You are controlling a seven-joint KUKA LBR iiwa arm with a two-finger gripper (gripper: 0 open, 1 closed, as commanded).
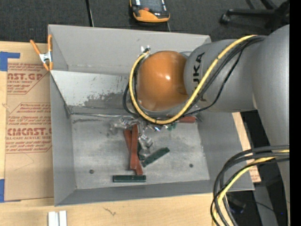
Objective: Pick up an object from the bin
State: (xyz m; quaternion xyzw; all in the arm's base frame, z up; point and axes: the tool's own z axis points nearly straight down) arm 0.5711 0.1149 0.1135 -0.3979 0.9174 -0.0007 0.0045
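Camera view: scratched grey bin [89, 149] - red-brown stick [134, 157] points away from the pincer [145, 138] toward the near wall; pincer's grip - cannot tell.

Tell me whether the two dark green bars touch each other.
Apart. The camera view shows bare floor between the angled green bar and the green bar by the front wall.

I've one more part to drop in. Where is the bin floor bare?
Left, between the bin's left wall and the red-brown stick; also right of the slanted green piece. Crowded mid-bin, below the arm's orange cover.
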